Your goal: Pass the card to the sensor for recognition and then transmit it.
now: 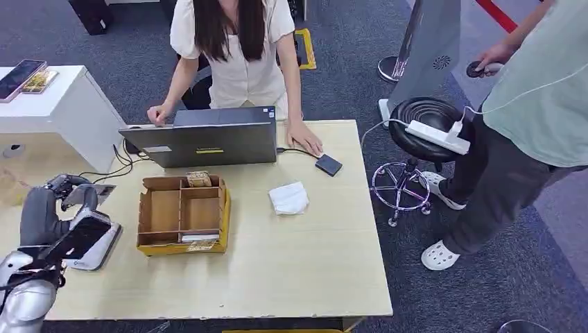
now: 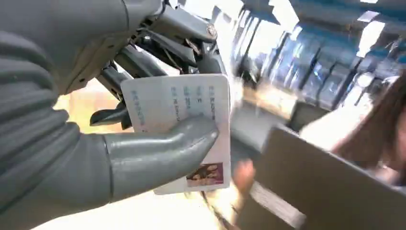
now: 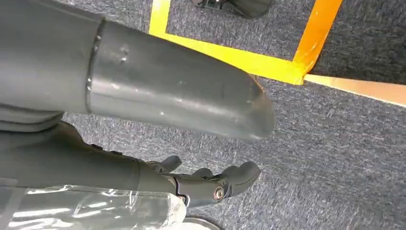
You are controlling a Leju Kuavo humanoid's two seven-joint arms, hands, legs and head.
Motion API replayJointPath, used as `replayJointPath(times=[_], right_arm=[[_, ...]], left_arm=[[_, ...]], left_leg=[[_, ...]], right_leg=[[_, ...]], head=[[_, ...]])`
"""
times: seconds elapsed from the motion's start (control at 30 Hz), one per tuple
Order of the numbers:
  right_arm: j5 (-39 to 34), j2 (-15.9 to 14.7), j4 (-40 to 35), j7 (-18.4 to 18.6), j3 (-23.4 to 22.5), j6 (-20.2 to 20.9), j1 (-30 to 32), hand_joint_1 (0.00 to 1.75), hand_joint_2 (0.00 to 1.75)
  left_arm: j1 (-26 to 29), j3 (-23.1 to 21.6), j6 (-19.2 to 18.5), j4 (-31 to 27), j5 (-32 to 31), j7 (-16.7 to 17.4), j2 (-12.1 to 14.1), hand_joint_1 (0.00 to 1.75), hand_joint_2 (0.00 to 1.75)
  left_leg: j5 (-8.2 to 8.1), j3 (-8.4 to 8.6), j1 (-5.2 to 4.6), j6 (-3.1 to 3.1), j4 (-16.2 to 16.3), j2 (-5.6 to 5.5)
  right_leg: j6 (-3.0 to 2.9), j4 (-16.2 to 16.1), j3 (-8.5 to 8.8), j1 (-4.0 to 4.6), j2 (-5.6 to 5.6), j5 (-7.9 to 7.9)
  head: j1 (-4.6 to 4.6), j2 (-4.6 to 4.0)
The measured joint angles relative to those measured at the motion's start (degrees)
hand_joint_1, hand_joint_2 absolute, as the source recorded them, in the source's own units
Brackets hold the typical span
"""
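While 2 people are seen by the table [image 1: 305, 277], 1 card [image 2: 191, 103] is held by the left hand [image 2: 119, 124], pinched between the grey thumb and the darker fingers [image 2: 143, 57]. From the head view the hand [image 1: 59, 208] is seen at the table's left edge, just above 1 grey sensor [image 1: 97, 253]. The card is white, with rows of small print and a coloured picture near 1 corner. 1 cardboard tray [image 1: 182, 215] with several compartments is stood in front of 1 dark laptop [image 1: 211, 135]; a small brownish object [image 1: 198, 179] is lodged in a rear compartment and a white slip [image 1: 200, 238] in a front one. 1 white tissue [image 1: 288, 198] and 1 small dark device [image 1: 328, 164] are laid nearby. The right hand [image 3: 206, 184] is hung over grey carpet, fingers loosely apart, nothing held.
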Motion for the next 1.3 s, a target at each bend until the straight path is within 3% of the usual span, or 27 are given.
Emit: replayJointPath(times=[0.17, 0.27, 0.63, 0.77, 1.1, 1.3], right_arm=[[0.02, 0.24, 0.11, -0.24, -0.33, -0.24, 0.42, 0.00, 0.00], [0.09, 0.28, 0.15, -0.24, -0.39, -0.52, 0.49, 0.00, 0.00], [1.03, 0.31, 0.13, -0.20, -0.68, -0.76, 0.63, 0.00, 0.00], [1.49, 0.48, 0.11, 0.02, -0.68, -0.76, 0.55, 0.00, 0.00], [2.51, 0.74, 0.00, 0.24, -0.68, -0.74, -0.07, 0.00, 0.00], [2.93, 0.74, -0.02, 0.20, -0.68, -0.76, -0.11, 0.00, 0.00]], left_arm=[[-0.93, 3.98, -3.45, 1.33, 15.23, 0.35, -2.34, 1.75, 1.75], [-0.95, 5.72, -3.43, 2.16, 18.41, 1.00, -3.27, 1.75, 1.75], [-2.61, 7.28, 0.27, 8.18, 16.44, 4.68, -3.82, 1.75, 1.75], [-3.74, 7.32, 3.66, 12.48, 10.34, 6.03, -3.82, 1.75, 1.75], [-4.70, 7.78, 2.98, 23.38, 9.71, 8.92, -4.02, 1.75, 1.75], [-4.70, 8.26, -0.08, 27.12, 10.37, 10.92, -3.36, 1.75, 1.75]], left_leg=[[0.00, 0.01, 0.00, 0.00, 0.00, 0.02], [0.00, 0.00, 0.01, 0.00, 0.00, 0.03], [0.00, -0.01, 0.01, 0.00, 0.00, 0.02], [0.00, 0.00, 0.01, 0.00, 0.00, 0.02], [0.00, -0.01, 0.01, 0.00, 0.00, 0.02], [0.00, -0.02, 0.01, 0.00, 0.00, 0.02]], right_leg=[[0.00, 0.00, -0.02, 0.00, 0.04, -0.01], [0.00, 0.00, -0.03, 0.01, 0.05, -0.01], [0.00, 0.00, -0.02, 0.00, 0.03, 0.00], [0.00, 0.01, -0.02, 0.00, 0.03, 0.00], [0.00, 0.01, -0.02, 0.01, 0.04, -0.01], [0.00, 0.01, -0.02, 0.01, 0.04, -0.01]], head=[[-0.02, 0.00], [-0.02, 0.00], [0.00, 0.00], [0.00, 0.00], [0.00, 0.00], [0.00, 0.00]])
